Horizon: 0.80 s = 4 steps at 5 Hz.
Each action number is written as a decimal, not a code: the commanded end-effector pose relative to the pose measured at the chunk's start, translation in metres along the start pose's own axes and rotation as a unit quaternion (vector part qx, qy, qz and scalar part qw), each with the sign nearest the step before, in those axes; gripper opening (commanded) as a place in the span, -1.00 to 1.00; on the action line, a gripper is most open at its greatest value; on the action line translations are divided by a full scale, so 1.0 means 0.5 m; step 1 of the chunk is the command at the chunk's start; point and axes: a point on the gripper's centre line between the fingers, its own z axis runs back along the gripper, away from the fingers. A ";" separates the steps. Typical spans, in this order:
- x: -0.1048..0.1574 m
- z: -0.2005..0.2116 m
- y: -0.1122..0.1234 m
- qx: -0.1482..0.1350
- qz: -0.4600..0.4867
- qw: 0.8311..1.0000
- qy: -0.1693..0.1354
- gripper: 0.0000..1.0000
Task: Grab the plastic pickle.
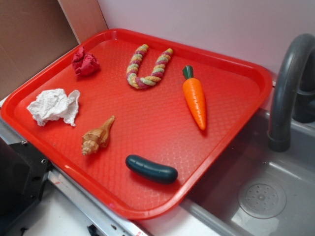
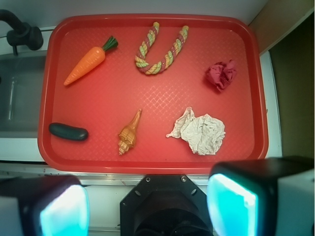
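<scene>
The plastic pickle (image 1: 151,169) (image 2: 68,132) is a glossy dark green sausage lying flat near the front edge of the red tray (image 1: 231,83) (image 2: 251,98). In the wrist view it sits at the tray's lower left. My gripper (image 2: 147,209) hangs high above the tray's near edge, open, with nothing between its two cyan pads (image 2: 64,214). The pickle lies well ahead and to the left of the fingers. The gripper does not appear in the exterior view.
On the tray also lie an orange carrot (image 1: 195,97) (image 2: 87,63), a braided rope toy (image 1: 146,68) (image 2: 160,51), a tan seashell (image 1: 97,137) (image 2: 129,133), crumpled white paper (image 1: 53,105) (image 2: 201,132) and a red crumpled ball (image 1: 85,63) (image 2: 221,74). A grey sink with faucet (image 1: 288,93) borders the tray.
</scene>
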 end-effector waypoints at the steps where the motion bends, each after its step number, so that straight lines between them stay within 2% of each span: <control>1: 0.000 0.000 0.000 0.000 0.000 1.000 0.000 1.00; 2: 0.033 -0.007 -0.049 0.003 -0.126 0.992 -0.022 1.00; 3: 0.068 -0.033 -0.142 0.015 -0.252 0.968 -0.007 1.00; 4: 0.069 -0.057 -0.200 0.012 -0.371 0.928 -0.006 1.00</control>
